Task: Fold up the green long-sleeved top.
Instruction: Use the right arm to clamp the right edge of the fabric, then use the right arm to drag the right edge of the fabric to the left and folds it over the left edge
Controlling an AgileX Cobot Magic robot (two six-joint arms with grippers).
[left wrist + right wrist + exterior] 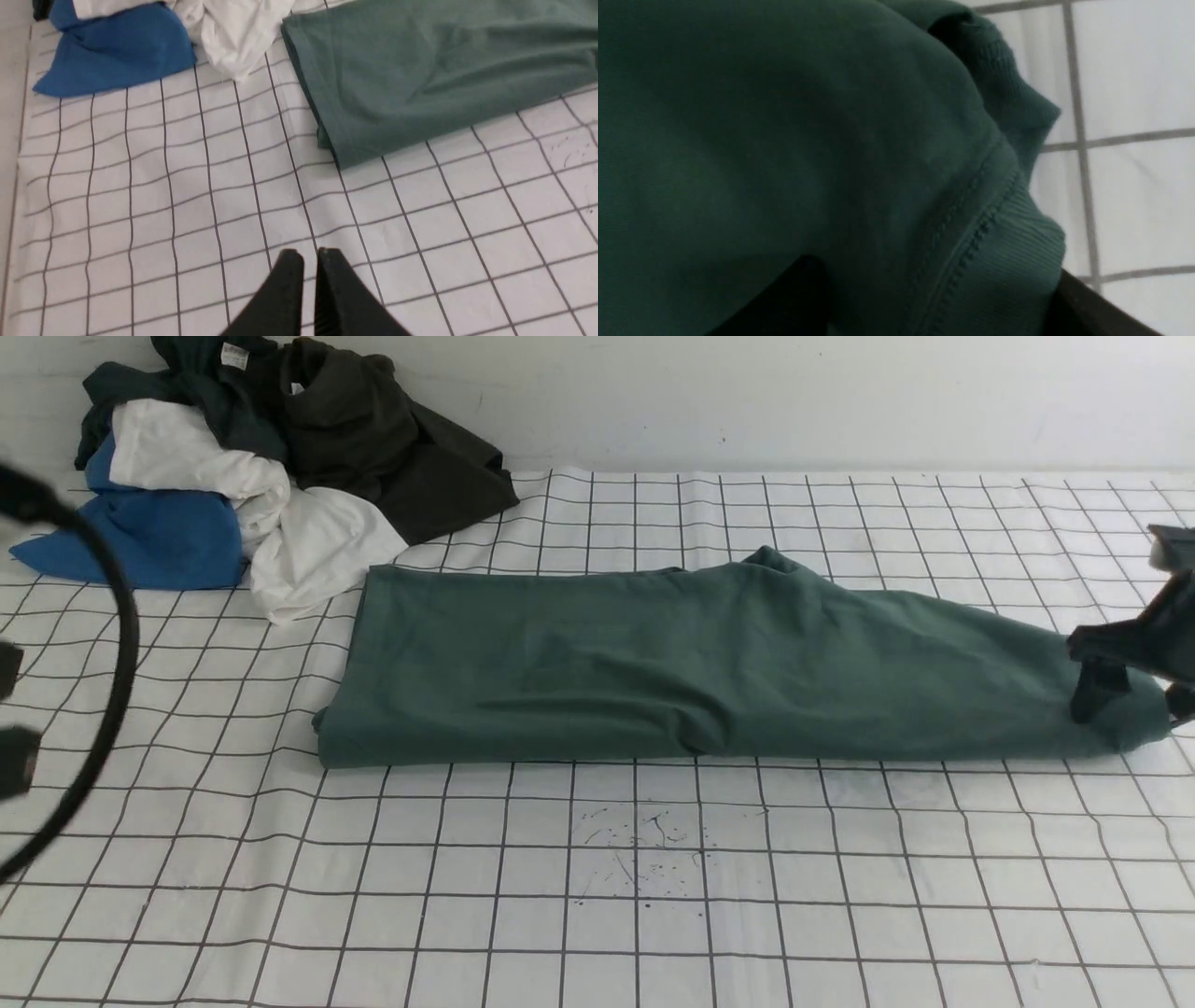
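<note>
Left gripper [303,254] hovers at 8 o'clock, jaws closed on nothing, likely parked clear of the cloth. The top [653,663], folded into 1 long band, lies across the centre from 9 to 3 o'clock. At 3 o'clock the right gripper [1134,705] straddles its ribbed end, jaws spread wide, probably to lift that end over.

We are looking at a heap of clothes lying in the upper left of the frame. A blue garment [159,537] is sitting at its left edge, and a crumpled white garment [299,546] is spilling toward the lower right. A dark navy-teal garment [201,383] with a white label [235,355] is topping it, beside a dark olive-black garment [392,448]. A white grid-lined cloth [597,915] is covering the table, showing ink flecks [644,845] at lower centre.
</note>
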